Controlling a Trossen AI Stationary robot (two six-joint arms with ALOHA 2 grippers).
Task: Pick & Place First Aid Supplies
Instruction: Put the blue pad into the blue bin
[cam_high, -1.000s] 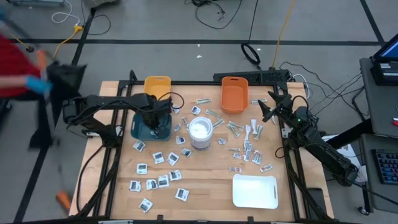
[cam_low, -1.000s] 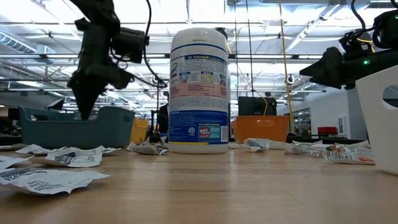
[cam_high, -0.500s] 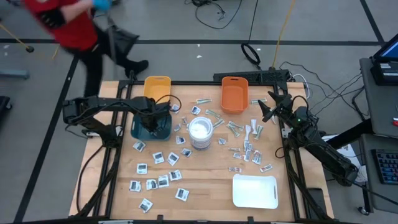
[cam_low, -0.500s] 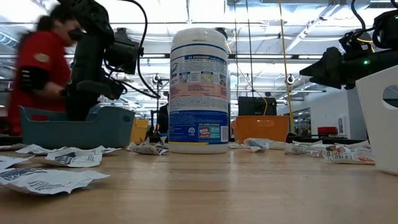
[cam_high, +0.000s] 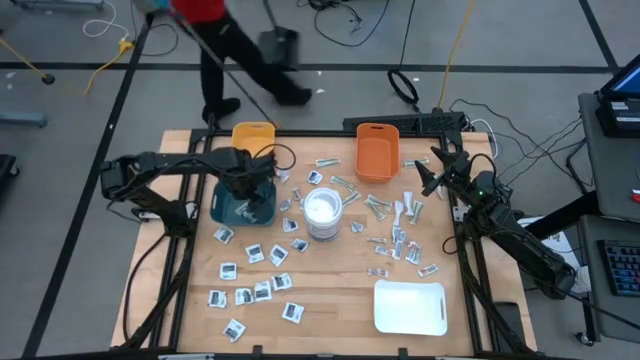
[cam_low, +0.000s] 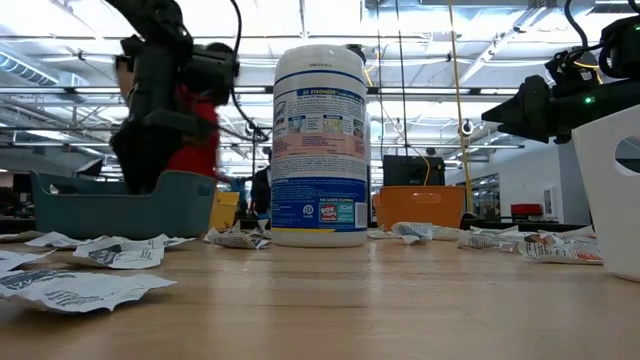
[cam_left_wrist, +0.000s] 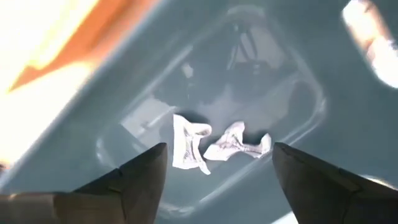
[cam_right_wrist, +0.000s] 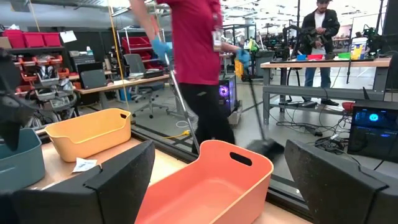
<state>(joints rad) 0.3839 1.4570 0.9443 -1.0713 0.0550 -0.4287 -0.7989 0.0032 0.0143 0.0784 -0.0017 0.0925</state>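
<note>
Because our left gripper (cam_left_wrist: 214, 163) hangs wide above the deep teal plastic bin (cam_high: 243, 207), two crumpled white packets (cam_left_wrist: 214, 145) lie inside, while our right gripper (cam_high: 432, 170) waits wide beside the orange bin (cam_high: 376, 153).

Pale wooden table (cam_high: 330, 300) strewn with white paper packets with dark centres (cam_high: 262, 291). Teal plastic bin (cam_high: 228, 210), yellow plastic bin (cam_high: 253, 139), orange plastic bin (cam_high: 376, 153). White rectangular tray (cam_high: 409, 307). White wipes canister with blue label (cam_low: 320, 145).
</note>
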